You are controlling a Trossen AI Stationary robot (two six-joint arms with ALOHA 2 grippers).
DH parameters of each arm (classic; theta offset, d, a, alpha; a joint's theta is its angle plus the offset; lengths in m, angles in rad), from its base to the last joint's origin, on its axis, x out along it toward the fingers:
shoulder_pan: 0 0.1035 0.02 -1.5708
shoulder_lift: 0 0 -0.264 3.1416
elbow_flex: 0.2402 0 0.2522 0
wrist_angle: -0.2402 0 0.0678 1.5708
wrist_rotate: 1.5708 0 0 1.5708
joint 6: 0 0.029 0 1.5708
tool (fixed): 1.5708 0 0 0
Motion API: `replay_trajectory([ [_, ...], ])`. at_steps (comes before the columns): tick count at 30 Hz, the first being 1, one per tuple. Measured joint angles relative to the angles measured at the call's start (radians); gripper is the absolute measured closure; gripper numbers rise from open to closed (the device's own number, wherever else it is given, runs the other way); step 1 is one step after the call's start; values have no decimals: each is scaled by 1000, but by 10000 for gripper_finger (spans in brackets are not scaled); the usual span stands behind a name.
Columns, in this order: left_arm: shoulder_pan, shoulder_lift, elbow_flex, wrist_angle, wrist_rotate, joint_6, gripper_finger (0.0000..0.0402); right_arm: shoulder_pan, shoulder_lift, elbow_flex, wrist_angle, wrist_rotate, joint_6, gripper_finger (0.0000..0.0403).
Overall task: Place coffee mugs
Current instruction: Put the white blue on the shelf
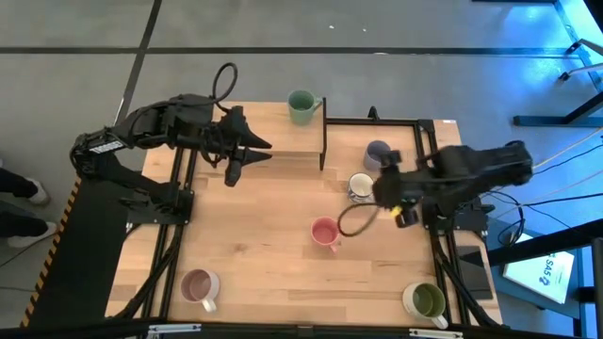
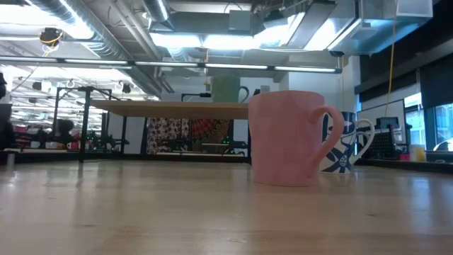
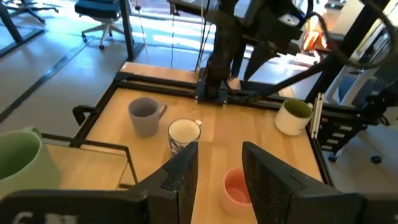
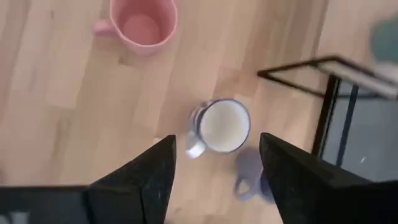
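Six mugs show in the high view. The light green mug (image 1: pixel 301 106) stands on a raised wooden shelf (image 1: pixel 283 137). On the table stand the lavender mug (image 1: pixel 378 153), the white mug with blue pattern (image 1: pixel 361 186), the pink mug (image 1: pixel 325 233), the beige-pink mug (image 1: pixel 200 286) and the cream mug with olive inside (image 1: pixel 425 300). My left gripper (image 3: pixel 219 177) is open and hovers at the shelf's near edge (image 1: pixel 243 162). My right gripper (image 4: pixel 214 165) is open, above and just right of the white mug (image 4: pixel 221 126), touching nothing.
A black metal frame (image 1: pixel 415 122) borders the table's far right part, around the lavender mug. The shelf's black post (image 1: pixel 324 141) stands between shelf and mugs. In the low view the pink mug (image 2: pixel 287 138) stands in front of the white mug (image 2: pixel 347 145). Bare wood lies at the table's left centre.
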Motion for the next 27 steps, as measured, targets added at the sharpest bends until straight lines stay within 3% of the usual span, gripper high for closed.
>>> replay_trajectory([
  [5, 0, 0, 0, -33, -15, 24, 282, -79, 85, -80, 42, -12, -214, 144],
  [10, 1, 0, 0, -56, -16, 22, 282, -91, 30, -333, 219, -43, -217, 122],
  [18, 1, 0, 0, -53, -17, 20, 282, -105, -102, -743, 493, 26, -148, 133],
  [22, 1, 0, 0, -53, -22, 7, 282, -103, -109, -815, 582, -22, -216, 134],
  [27, 1, 0, 0, -54, -42, -6, 282, -103, -106, -832, 602, 10, -263, 134],
])
